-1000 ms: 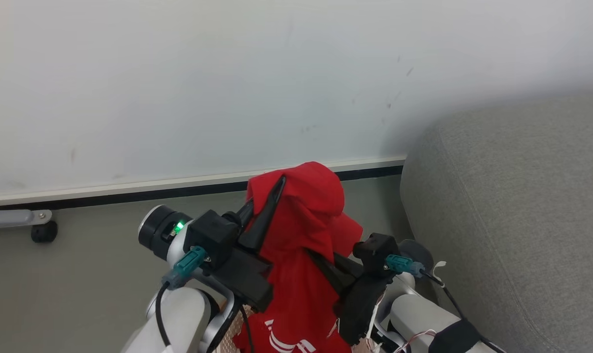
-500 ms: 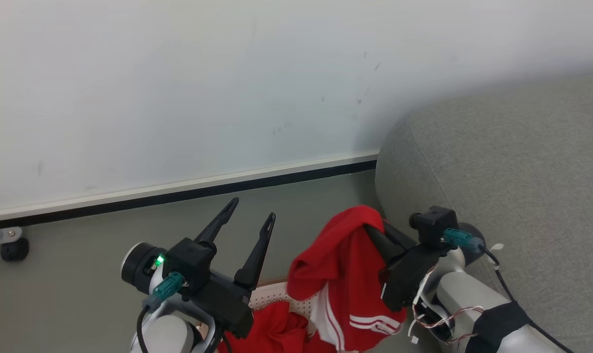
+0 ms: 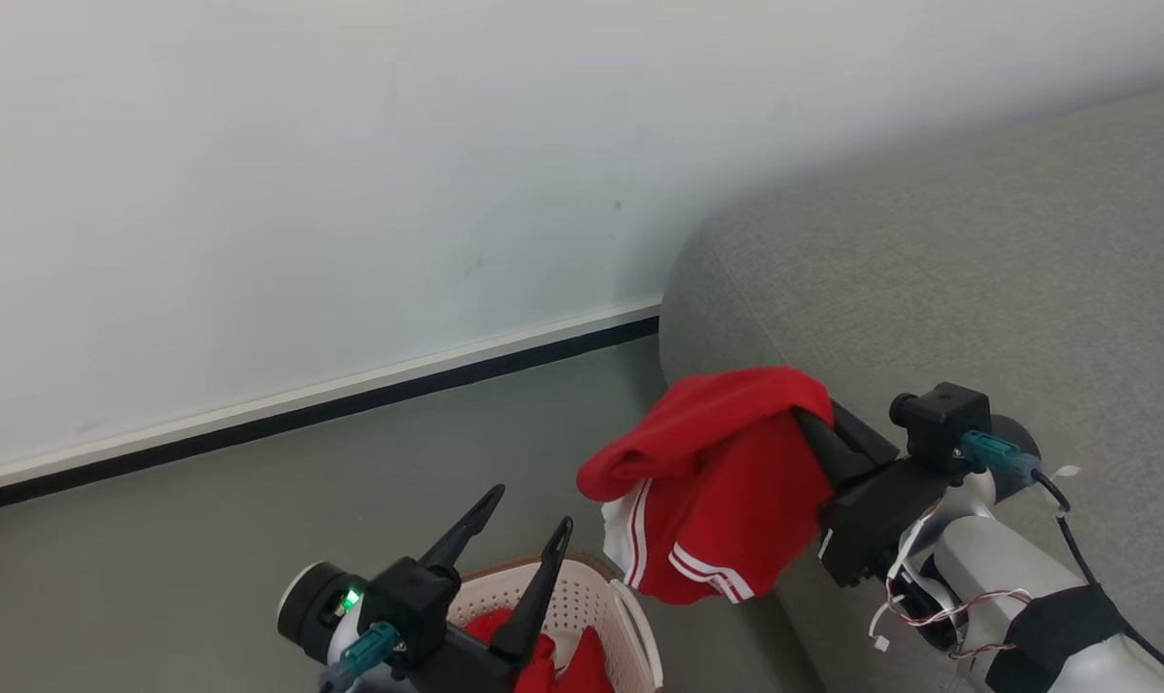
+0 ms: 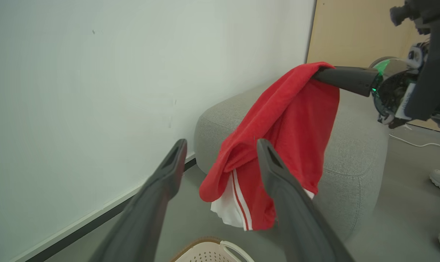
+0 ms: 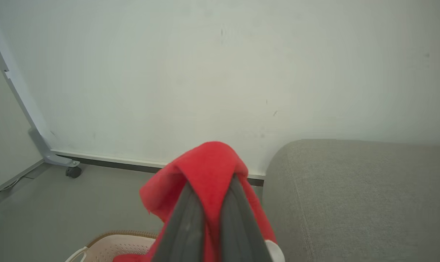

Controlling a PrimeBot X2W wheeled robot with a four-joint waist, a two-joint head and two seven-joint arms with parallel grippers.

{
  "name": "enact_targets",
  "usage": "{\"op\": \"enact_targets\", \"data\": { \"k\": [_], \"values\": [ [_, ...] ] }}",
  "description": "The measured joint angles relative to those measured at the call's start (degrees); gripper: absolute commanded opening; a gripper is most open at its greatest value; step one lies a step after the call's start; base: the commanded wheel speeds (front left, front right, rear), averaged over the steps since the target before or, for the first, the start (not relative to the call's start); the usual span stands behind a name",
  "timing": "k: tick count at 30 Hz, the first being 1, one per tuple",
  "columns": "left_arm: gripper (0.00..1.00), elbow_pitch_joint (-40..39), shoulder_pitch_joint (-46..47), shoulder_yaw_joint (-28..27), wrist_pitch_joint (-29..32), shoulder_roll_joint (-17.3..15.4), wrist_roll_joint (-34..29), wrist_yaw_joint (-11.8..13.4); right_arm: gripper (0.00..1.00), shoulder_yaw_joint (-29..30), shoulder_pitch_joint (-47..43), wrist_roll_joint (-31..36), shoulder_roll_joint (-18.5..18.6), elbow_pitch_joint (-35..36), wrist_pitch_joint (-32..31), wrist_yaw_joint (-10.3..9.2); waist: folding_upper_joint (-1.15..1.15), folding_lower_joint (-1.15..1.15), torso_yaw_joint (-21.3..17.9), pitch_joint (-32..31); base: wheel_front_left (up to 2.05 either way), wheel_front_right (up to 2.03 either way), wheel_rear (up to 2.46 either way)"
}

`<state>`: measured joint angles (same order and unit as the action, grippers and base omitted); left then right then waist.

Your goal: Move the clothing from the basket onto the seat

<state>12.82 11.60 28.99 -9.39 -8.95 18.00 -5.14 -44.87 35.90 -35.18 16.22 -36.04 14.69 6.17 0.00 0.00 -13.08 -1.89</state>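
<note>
Head view, nearest you: your left pincer [image 3: 532, 507] stands wide and empty over the basket [image 3: 630, 597], where more clothing [image 3: 543, 664] lies. Beyond, your right pincer [image 3: 817, 423] pinches a limp red garment [image 3: 726, 481] by a bunched fold; it looks soft, light, apt to slip. It hangs just beside the seat [image 3: 976, 269].
</note>
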Motion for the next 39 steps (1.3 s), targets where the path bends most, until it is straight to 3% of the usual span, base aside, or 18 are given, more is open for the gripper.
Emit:
{"op": "enact_targets", "data": {
  "k": [23, 39],
  "values": [
    [1.0, 0.8, -3.9, 3.5, -1.8, 3.1, 0.0, 0.1, 0.0, 3.9, -5.2, 3.4, 7.4, 11.8, 0.0, -3.25, 0.0, 0.0, -13.4, -0.6, 0.0, 0.0, 0.0],
    [1.0, 0.1, -3.1, 4.0, -1.8, 2.6, -0.9, 0.1, 0.0, 7.4, -3.4, 3.3, 8.2, 13.5, 0.0, -4.21, 0.0, 0.0, -13.8, 3.1, 0.0, 0.0, 0.0]
  ]
}}
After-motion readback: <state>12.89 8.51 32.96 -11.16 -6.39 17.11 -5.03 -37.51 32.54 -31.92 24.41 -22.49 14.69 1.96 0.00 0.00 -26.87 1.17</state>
